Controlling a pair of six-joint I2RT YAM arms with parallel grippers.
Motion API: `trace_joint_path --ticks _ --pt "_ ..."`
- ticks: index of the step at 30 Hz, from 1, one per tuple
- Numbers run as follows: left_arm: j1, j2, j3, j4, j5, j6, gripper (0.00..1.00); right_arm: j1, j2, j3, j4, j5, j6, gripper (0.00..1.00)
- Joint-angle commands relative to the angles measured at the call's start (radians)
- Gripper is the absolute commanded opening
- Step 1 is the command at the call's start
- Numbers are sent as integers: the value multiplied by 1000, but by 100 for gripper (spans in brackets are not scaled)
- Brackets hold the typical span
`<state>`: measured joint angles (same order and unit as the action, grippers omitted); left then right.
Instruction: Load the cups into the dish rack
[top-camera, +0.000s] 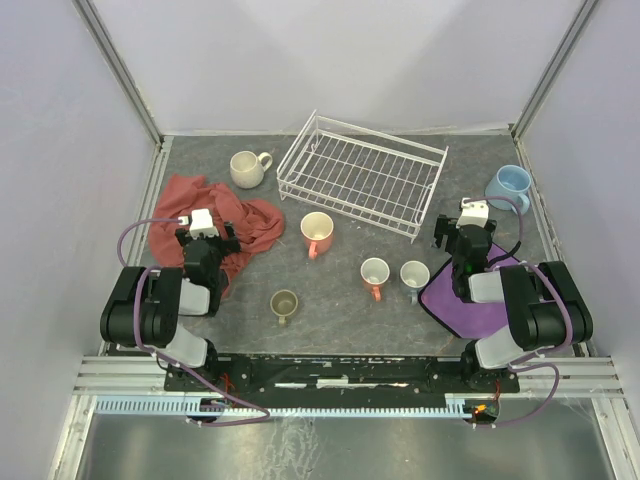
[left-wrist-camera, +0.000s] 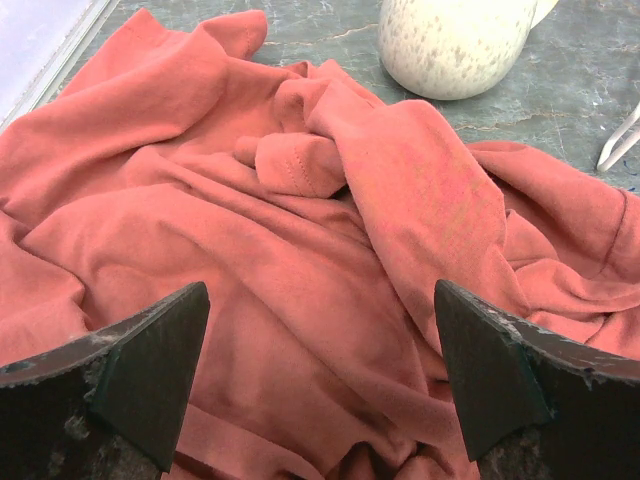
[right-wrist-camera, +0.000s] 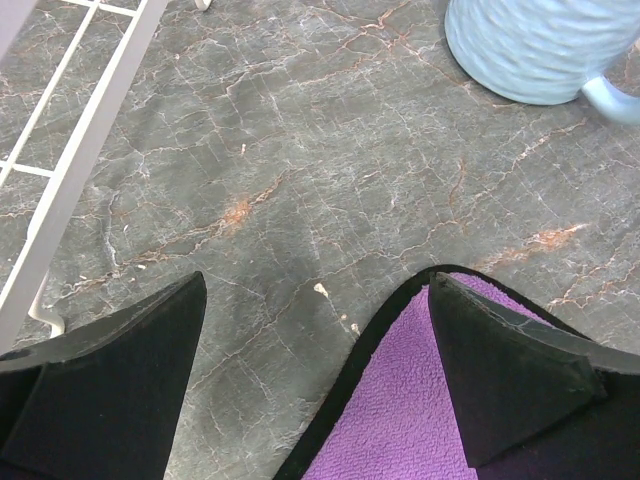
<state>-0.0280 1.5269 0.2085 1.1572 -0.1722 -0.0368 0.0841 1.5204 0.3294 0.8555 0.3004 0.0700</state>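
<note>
The white wire dish rack (top-camera: 360, 172) sits at the back middle and holds no cups. The cream mug (top-camera: 247, 168) stands left of it, also in the left wrist view (left-wrist-camera: 455, 45). The salmon-orange mug (top-camera: 317, 232) stands in front of the rack. The white-and-orange mug (top-camera: 375, 274), grey-blue mug (top-camera: 414, 276) and olive-green mug (top-camera: 284, 304) stand nearer me. The light blue mug (top-camera: 509, 186) is at the back right, also in the right wrist view (right-wrist-camera: 545, 45). My left gripper (left-wrist-camera: 320, 375) is open over a red cloth (left-wrist-camera: 300, 250). My right gripper (right-wrist-camera: 315, 375) is open and empty.
The red cloth (top-camera: 215, 215) lies crumpled at the left. A purple mat (top-camera: 470, 300) with a black edge lies at the right under my right arm, also in the right wrist view (right-wrist-camera: 410, 420). A rack corner (right-wrist-camera: 70, 170) shows at the left. Walls enclose the table.
</note>
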Motion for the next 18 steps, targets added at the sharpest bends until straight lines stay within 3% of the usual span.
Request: trace_joint_path --ticks 1,14,18 --pt "3 -9 11 47 10 0 99 -1 -12 28 28 16 -2 100" --pt "3 -11 9 53 7 -1 99 -2 -12 32 22 17 -5 100" --pt "4 -89 -12 26 -74 -34 99 -1 -52 41 -10 18 -4 100"
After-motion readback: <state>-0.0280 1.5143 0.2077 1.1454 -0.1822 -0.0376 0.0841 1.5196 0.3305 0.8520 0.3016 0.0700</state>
